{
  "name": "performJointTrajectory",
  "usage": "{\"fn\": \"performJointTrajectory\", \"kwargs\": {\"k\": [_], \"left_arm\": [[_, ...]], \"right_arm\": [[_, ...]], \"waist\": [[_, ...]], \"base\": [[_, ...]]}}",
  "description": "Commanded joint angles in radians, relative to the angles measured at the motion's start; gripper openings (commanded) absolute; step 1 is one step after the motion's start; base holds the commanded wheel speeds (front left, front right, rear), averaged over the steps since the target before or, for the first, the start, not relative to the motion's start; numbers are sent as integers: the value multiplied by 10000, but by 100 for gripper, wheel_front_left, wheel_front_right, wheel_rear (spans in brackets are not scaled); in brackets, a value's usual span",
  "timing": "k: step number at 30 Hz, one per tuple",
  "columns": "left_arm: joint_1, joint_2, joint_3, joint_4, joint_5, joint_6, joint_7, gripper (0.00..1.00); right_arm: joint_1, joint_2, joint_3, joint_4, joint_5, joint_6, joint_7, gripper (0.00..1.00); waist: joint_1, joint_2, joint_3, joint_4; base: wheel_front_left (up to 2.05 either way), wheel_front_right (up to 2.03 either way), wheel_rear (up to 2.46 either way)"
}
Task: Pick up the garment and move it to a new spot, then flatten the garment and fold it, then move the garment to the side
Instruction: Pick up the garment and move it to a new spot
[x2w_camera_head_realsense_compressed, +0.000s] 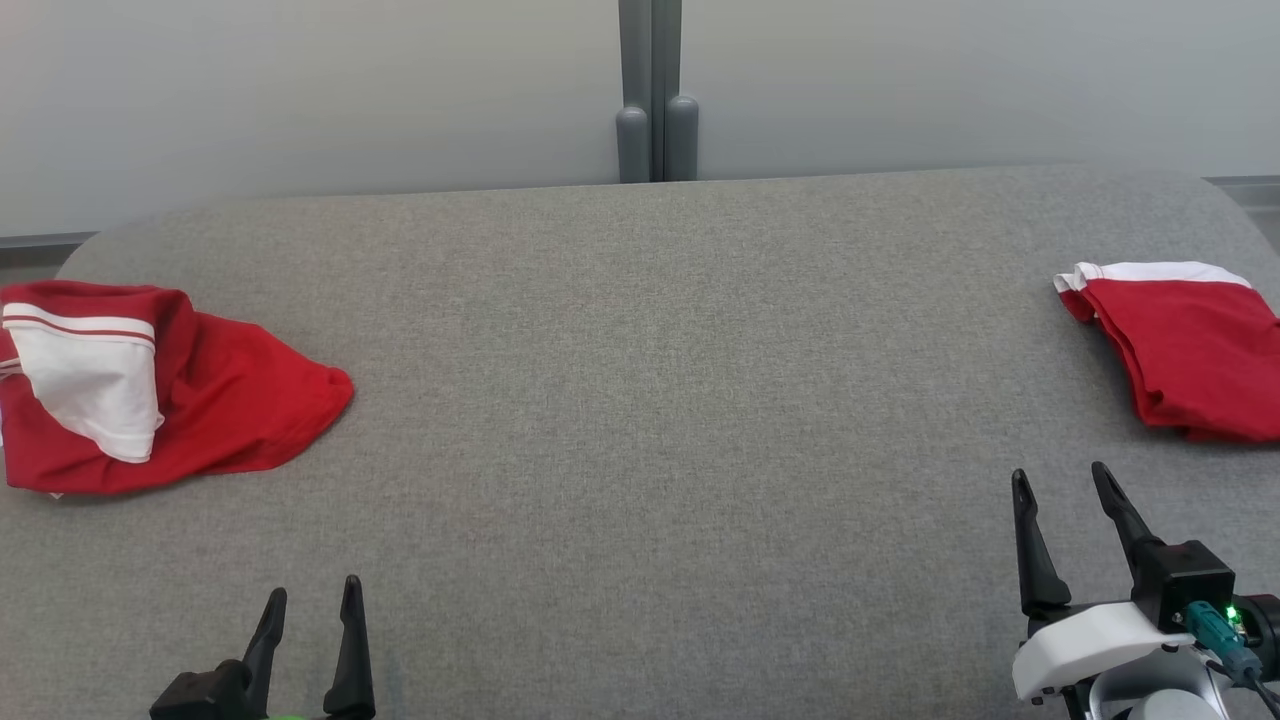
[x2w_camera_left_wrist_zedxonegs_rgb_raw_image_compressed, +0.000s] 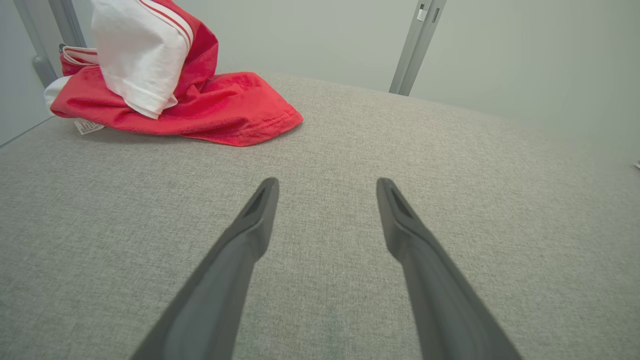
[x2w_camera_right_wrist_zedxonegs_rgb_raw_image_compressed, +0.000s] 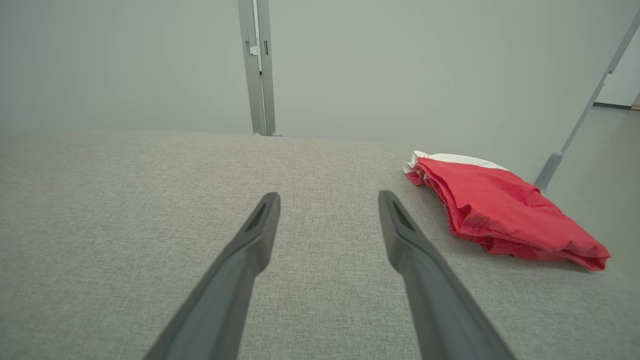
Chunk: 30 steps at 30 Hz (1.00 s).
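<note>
Left end effector (x2w_camera_head_realsense_compressed: 315, 587) spread, garment (x2w_camera_head_realsense_compressed: 230, 410) well apart

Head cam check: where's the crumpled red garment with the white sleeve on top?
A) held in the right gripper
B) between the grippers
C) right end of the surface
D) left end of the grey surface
D: the crumpled red garment lies at the left end of the grey surface with its white sleeve on top. The left gripper and right gripper are open and empty, and the garment at the right end is a folded red garment.
</note>
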<state>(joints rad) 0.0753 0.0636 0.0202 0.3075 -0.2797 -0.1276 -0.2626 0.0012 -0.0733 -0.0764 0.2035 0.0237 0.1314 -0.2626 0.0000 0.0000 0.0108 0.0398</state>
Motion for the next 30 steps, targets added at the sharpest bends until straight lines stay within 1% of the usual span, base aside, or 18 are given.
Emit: {"fn": "performJointTrajectory", "kwargs": {"k": [1,6,10,13,15,16,22,26,30], "left_arm": [[-24,-1,-22,20,-2,-32,-28,100],[-34,-9,-134,12,-6,-40,-28,100],[-163,59,-310,-45,-60,-42,-28,100],[-244,68,-366,-124,-96,-44,-28,100],[-261,64,-414,-183,-87,-44,-28,100],[-261,64,-414,-183,-87,-44,-28,100],[-12,72,-268,-325,-8,-45,-27,100],[245,119,163,-417,27,-19,-28,100],[557,54,948,-810,-150,111,-27,100]], "right_arm": [[145,23,-36,17,-96,-16,-27,100],[178,58,-88,45,-119,-15,-27,100],[42,-36,-26,-28,-142,-15,-27,100],[-16,-96,56,-15,-127,-15,-27,100],[0,-126,77,42,-81,-15,-27,100],[0,-126,77,42,-81,-15,-27,100],[158,-80,265,206,40,-15,-28,100],[121,-36,673,448,40,-15,-26,100],[-668,-90,1541,835,21,-16,-26,100]], "waist": [[0,0,-2,3],[0,0,-20,74],[0,0,-15,439],[0,0,-85,992],[0,0,-156,1496],[0,0,-156,1496],[0,0,-429,3306],[0,0,-617,4421],[0,0,-398,4641]], "base": [[0,0,0],[0,0,0],[0,0,0],[0,0,0],[0,0,0],[0,0,0],[0,0,0],[0,0,0],[0,0,0]]}}
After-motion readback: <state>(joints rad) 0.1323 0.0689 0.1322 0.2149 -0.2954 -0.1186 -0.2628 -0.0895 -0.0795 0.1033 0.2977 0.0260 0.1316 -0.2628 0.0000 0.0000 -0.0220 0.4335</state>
